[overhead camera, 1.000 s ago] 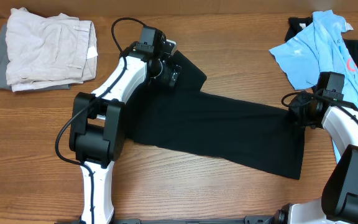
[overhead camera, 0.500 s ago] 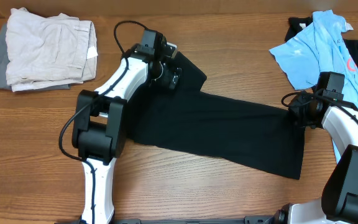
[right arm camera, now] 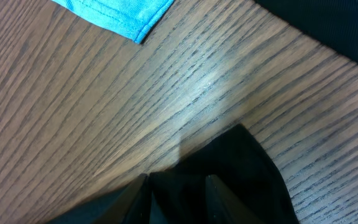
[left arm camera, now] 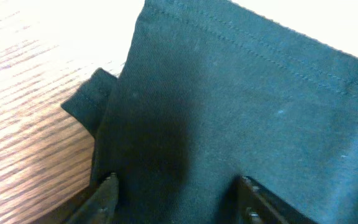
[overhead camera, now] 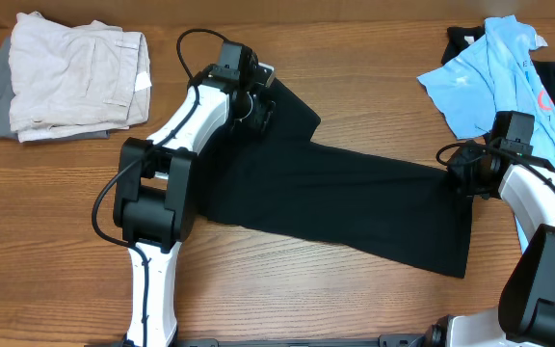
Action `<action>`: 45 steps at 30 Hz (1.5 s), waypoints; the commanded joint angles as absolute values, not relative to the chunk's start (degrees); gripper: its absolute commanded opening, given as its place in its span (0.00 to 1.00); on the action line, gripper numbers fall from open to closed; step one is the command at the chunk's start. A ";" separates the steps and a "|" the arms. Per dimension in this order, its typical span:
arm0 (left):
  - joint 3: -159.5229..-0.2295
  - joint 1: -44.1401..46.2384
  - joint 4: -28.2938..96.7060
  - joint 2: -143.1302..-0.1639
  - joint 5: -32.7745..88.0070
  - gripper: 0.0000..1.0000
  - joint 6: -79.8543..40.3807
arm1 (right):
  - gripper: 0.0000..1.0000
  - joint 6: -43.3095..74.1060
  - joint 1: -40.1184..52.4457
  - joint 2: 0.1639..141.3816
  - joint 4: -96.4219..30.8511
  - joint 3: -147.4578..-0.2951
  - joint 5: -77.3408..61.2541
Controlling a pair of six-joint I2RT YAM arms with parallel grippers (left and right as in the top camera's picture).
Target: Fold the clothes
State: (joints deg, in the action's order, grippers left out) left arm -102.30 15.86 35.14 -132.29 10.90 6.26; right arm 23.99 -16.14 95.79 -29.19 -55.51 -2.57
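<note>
Black shirt spread flat mid wood surface. Left pincer part open, fingers closing over shirt's upper-left part. Right pincer part open at shirt's right corner. Blue shirt just beyond; beige pile far left.

My left arm shifts a little. Its white link and black elbow sit slightly farther right than a second ago. The wrist stays in about the same place. My left fingers stay with it, over the black fabric shirt.
</note>
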 commanded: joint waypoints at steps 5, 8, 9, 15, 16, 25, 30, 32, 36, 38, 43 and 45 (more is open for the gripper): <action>-109.38 15.66 38.17 -132.94 10.24 0.31 5.34 | 0.33 24.23 -16.36 94.39 -28.82 -56.64 -2.70; -109.86 15.66 38.79 -132.97 7.62 0.59 5.13 | 0.33 24.23 -16.36 94.39 -28.84 -56.64 -2.72; -109.84 15.66 39.03 -132.97 6.39 0.59 5.13 | 0.33 24.23 -16.36 94.39 -28.84 -56.64 -2.72; -108.57 14.28 38.94 -133.43 5.72 0.71 6.55 | 0.32 24.23 -16.36 94.39 -28.84 -56.64 -2.72; -108.57 13.72 38.74 -133.82 7.46 0.73 6.98 | 0.32 24.23 -16.36 94.39 -28.84 -56.64 -2.72; -108.57 12.38 37.78 -135.68 12.08 0.71 7.75 | 0.33 24.23 -16.36 94.39 -28.82 -56.64 -3.29; -108.57 13.04 37.06 -137.75 12.14 0.70 7.73 | 0.33 24.21 -16.36 94.39 -28.82 -56.64 -3.57; -108.57 13.15 36.99 -138.47 12.62 0.67 7.75 | 0.33 24.21 -16.36 94.39 -28.82 -56.64 -3.57; -108.57 13.15 36.75 -138.89 14.00 0.57 7.73 | 0.33 24.21 -16.36 94.39 -28.77 -56.64 -3.57; -108.60 13.15 36.49 -138.87 13.98 0.52 7.73 | 0.33 24.21 -16.36 94.39 -28.80 -56.64 -3.57; -108.60 13.13 36.45 -138.87 14.00 0.27 7.68 | 0.33 24.21 -16.36 94.39 -28.75 -56.64 -3.57; -108.60 13.13 36.40 -138.87 13.98 0.20 7.70 | 0.33 24.21 -16.36 94.39 -28.62 -56.64 -3.57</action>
